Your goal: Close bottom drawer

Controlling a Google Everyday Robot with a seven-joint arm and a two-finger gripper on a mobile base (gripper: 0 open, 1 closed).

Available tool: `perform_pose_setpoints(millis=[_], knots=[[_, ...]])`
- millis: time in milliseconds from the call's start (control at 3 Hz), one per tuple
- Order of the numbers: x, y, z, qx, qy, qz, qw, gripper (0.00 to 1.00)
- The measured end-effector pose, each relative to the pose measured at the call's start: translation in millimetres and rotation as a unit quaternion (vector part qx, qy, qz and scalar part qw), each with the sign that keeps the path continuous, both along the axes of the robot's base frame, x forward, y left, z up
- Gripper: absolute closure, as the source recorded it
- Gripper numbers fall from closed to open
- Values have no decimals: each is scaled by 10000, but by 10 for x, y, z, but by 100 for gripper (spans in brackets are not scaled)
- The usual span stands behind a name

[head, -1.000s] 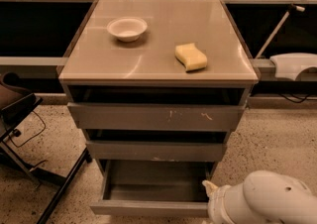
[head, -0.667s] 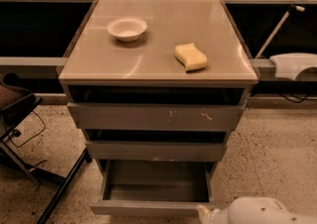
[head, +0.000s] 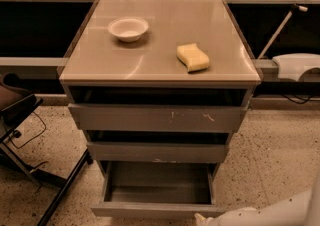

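Observation:
The bottom drawer (head: 160,209) is pulled out from the grey cabinet, its plain flat front panel low in the view and its grey box interior empty. My white arm comes in at the bottom right corner. The gripper (head: 201,218) shows only as a pale tip at the lower edge, right beside the drawer front's right end. The rest of it is cut off by the frame edge.
Two larger drawer fronts (head: 159,118) sit above, the top one with white scratches. A white bowl (head: 128,28) and a yellow sponge (head: 192,57) rest on the cabinet top (head: 160,70). A chair base (head: 30,170) stands left on the speckled floor.
My arm has dropped lower, so less of it shows now. The bottom drawer stands out as far as before.

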State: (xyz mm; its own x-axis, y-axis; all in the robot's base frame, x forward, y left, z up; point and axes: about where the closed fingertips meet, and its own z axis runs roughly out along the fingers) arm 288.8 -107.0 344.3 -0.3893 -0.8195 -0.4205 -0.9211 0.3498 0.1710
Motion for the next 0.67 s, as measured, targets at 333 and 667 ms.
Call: perform_pose_setpoints(millis=[333, 667], knots=[[308, 115, -494, 383, -411, -422, 9975, 0], [135, 263, -833, 570, -165, -568, 9966, 0]])
